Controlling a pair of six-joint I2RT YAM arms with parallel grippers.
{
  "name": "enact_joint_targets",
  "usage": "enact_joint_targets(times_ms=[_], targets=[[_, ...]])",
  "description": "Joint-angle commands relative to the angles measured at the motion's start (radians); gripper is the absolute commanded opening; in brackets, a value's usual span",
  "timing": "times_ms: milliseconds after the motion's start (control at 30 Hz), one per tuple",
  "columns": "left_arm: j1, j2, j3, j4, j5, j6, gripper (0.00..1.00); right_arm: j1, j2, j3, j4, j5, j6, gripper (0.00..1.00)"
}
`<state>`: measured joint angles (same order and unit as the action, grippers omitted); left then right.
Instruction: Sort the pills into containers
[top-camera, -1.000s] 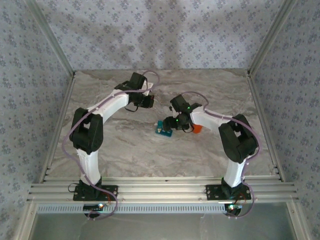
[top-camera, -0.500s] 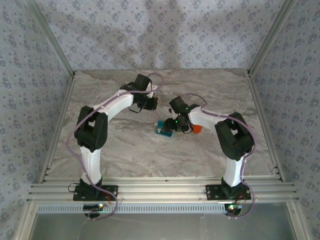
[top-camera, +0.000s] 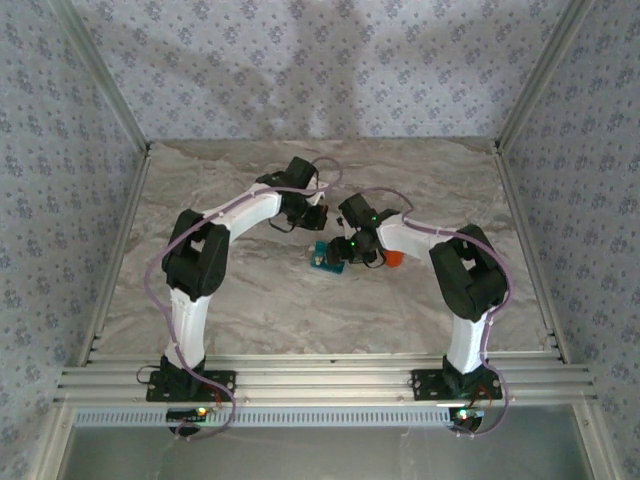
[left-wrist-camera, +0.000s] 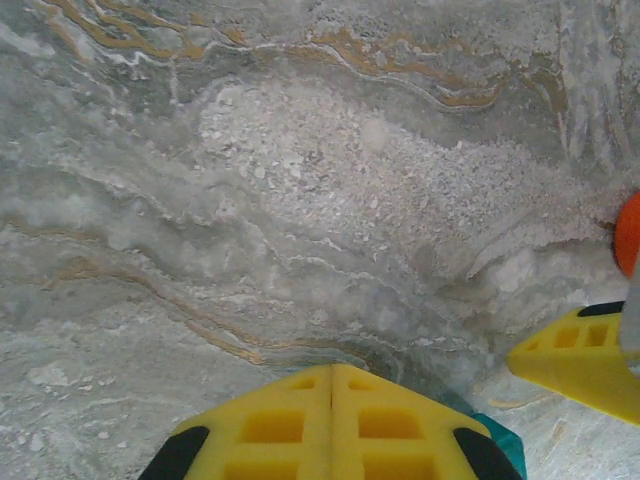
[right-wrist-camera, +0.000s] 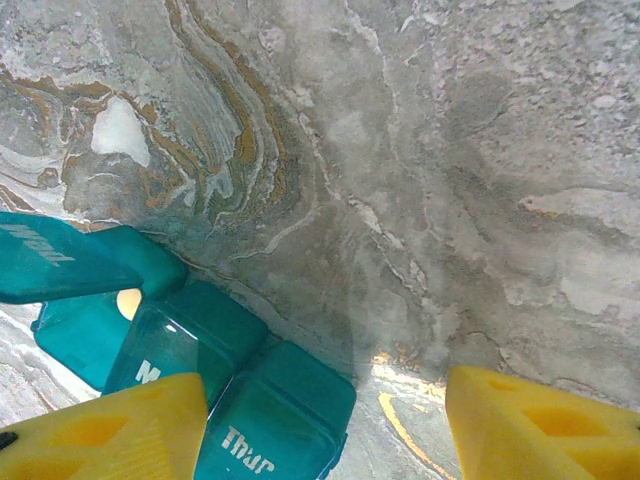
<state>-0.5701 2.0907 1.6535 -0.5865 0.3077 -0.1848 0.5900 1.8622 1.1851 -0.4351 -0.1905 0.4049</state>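
The teal pill box (right-wrist-camera: 215, 390) lies on the marble table, with one lid (right-wrist-camera: 55, 258) flipped up and a closed lid marked "Thur". A pale orange pill (right-wrist-camera: 128, 302) sits in the open compartment. My right gripper (right-wrist-camera: 320, 435) is open just above the box's near end, its left finger (right-wrist-camera: 105, 430) over the box and its right finger (right-wrist-camera: 545, 425) over bare table. In the top view the box (top-camera: 322, 264) sits under the right gripper (top-camera: 337, 256). My left gripper (left-wrist-camera: 332, 385) is shut and empty, hovering close behind the box (left-wrist-camera: 503, 440).
An orange bottle (top-camera: 395, 258) stands just right of the box, behind the right wrist; its edge (left-wrist-camera: 628, 232) is in the left wrist view, beside the right gripper's finger (left-wrist-camera: 580, 362). Patterned walls close the table (top-camera: 250, 300) on three sides.
The left arm has swung right and nearer, bringing its shut gripper close to the pill box. The right gripper has stayed over the box.
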Motion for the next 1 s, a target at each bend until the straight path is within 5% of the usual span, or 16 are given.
enact_joint_targets(times_ms=[0,967], targets=[[-0.006,-0.006,-0.005,-0.031,0.027,0.004,0.0,0.008,0.017,-0.031,-0.026,0.016,0.014,0.66],[-0.028,-0.151,-0.213,0.013,0.135,0.029,0.0,-0.001,0.012,-0.068,-0.01,0.014,0.029,0.62]])
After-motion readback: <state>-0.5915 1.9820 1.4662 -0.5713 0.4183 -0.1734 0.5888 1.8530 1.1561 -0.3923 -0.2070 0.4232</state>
